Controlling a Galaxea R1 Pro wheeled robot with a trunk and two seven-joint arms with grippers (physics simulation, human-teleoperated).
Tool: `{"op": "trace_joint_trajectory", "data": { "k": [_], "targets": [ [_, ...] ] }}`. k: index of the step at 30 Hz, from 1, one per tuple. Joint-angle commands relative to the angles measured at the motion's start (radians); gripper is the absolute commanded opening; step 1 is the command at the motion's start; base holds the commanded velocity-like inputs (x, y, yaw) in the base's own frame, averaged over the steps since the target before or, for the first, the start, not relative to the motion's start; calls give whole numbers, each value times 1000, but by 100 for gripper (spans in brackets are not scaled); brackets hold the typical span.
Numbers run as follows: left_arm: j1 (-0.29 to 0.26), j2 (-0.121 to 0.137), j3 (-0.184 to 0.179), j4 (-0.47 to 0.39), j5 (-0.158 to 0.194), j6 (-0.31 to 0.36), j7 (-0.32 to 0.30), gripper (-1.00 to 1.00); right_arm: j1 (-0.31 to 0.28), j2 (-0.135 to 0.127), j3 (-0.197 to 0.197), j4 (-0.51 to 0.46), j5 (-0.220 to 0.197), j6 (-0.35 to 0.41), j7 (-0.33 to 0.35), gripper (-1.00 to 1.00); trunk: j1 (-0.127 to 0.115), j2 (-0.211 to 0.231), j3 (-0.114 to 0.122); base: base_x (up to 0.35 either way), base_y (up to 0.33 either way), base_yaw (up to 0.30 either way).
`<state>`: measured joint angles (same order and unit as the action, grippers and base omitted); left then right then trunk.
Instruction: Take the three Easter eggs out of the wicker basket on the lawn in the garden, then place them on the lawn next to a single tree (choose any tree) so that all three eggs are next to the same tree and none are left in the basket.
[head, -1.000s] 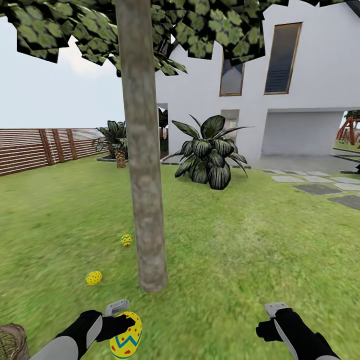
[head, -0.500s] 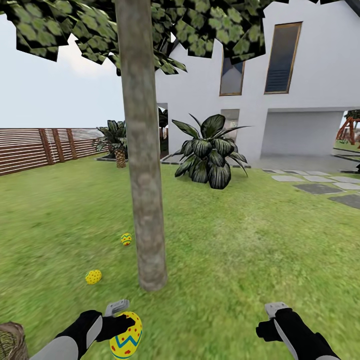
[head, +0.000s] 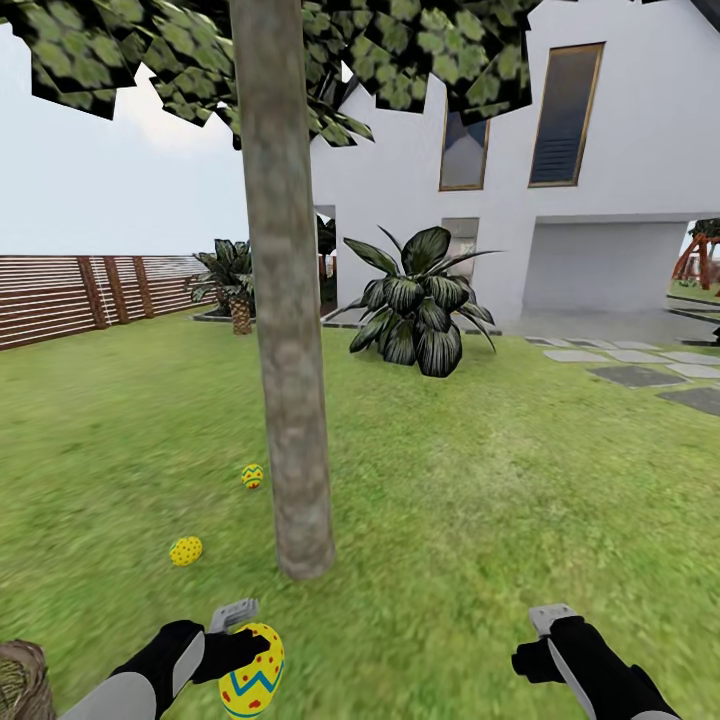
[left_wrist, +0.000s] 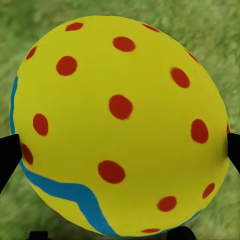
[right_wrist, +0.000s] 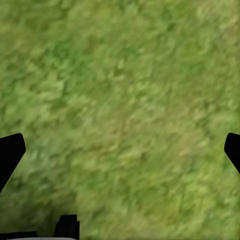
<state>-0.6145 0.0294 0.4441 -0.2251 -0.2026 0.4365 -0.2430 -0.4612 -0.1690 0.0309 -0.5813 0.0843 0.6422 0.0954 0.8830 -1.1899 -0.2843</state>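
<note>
Holding third egg (head: 252, 671) in left gripper (head: 240, 640) near tree (head: 290, 400).
Smooth, rigid, probably light; pinched at its widest girth; right gripper (head: 545, 640) wide, empty.

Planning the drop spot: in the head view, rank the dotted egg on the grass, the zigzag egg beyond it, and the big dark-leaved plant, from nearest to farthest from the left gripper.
1. Dotted egg, left of the trunk.
2. Zigzag egg, beside the trunk.
3. Dark-leaved plant, by the house.

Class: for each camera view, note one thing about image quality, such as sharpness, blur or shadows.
Head view: flat, even light, the tree casting no clear shadow on the lawn. Left wrist view: the held Easter egg is sharp, grass behind smeared. Right wrist view: soft, blurry grass throughout.
</note>
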Motion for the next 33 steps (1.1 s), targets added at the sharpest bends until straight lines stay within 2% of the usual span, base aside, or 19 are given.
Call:
{"op": "trace_joint_trajectory", "data": {
  "k": [1,33],
  "targets": [
    [-1,-1,8,-2,-11,5,-7,-100,-1,0,4,-2,9,5,7,100,4,-8,-5,0,0,0],
    [-1,-3,9,-2,-11,6,-7,-100,-1,0,7,-2,11,5,7,100,127,-232,-105,0,0,0]
  ]
}}
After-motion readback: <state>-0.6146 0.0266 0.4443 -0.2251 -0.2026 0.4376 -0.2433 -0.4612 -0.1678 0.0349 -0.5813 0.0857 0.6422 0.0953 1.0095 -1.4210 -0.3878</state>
